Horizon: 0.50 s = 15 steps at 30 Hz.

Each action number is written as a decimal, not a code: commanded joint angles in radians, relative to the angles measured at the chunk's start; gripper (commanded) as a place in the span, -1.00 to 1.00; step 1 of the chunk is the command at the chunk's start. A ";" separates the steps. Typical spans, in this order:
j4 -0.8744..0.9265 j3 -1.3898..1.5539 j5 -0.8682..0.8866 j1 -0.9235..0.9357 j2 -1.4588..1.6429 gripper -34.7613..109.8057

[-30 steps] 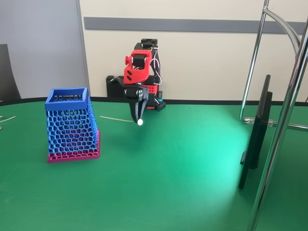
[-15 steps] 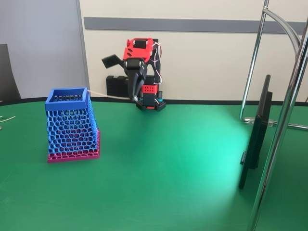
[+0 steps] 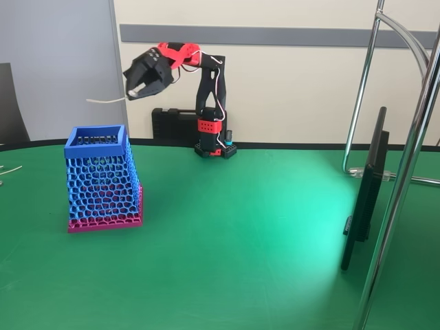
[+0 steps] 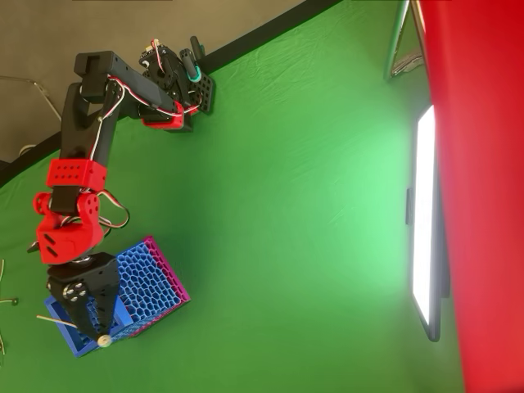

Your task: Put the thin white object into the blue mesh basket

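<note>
Claw (image 3: 133,88) now raised above honeycomb-mesh blue basket (image 3: 103,179), pinched on slender bead-tipped white rod (image 3: 104,100).

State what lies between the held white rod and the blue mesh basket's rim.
Nothing: in the fixed view, bare air separates the thin white rod from the blue mesh basket below.

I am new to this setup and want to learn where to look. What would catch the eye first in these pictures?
First, the red and black arm raised high at the left of the fixed view, its gripper holding the thin white object in the air. Just below it stands the blue mesh basket with its pink base on the green table. In the overhead view, the gripper sits above the basket's opening.
</note>
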 commanded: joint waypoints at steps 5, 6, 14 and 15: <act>0.026 -0.106 0.321 0.064 -0.100 -0.51; 0.023 -0.109 0.348 0.067 -0.114 -0.51; 0.017 -0.138 0.426 0.103 -0.181 -0.51; 0.017 -0.138 0.423 0.109 -0.184 -0.50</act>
